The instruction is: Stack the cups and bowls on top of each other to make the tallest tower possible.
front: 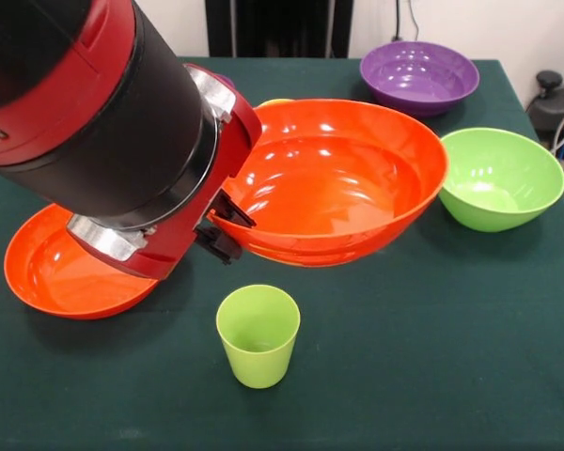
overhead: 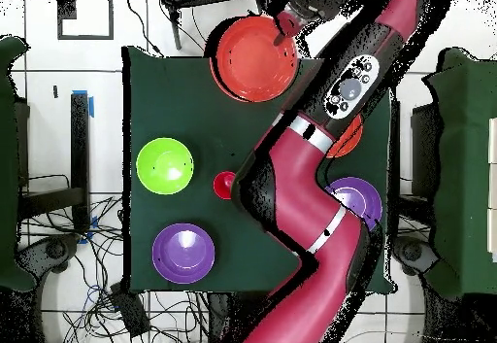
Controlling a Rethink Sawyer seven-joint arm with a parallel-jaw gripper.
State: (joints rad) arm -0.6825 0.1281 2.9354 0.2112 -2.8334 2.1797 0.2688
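End effector (front: 227, 225): black fingers clamped on the left rim of the large orange bowl (front: 343, 178), one finger inside the rim and one below it; most of the end effector is hidden behind the red and black arm (front: 103, 113). Bowl held tilted and raised, its opening facing the camera; whether its underside touches anything cannot be told.

Light green cup (front: 258, 335): upright on the green tabletop (front: 432, 357), mouth up, just in front of the held bowl and apart from it.

Second orange bowl (front: 61, 272): shallow, on the tabletop at left, its far side covered by the arm.

Light green bowl (front: 500, 178): upright at right, beside the held bowl's rim.

Purple bowl (front: 419, 75): far right corner, fully seen.

Overhead view: second purple bowl (overhead: 354, 199) largely hidden under the arm; a red cup (overhead: 223, 185) partly hidden beside the arm. Other cups cannot be made out.
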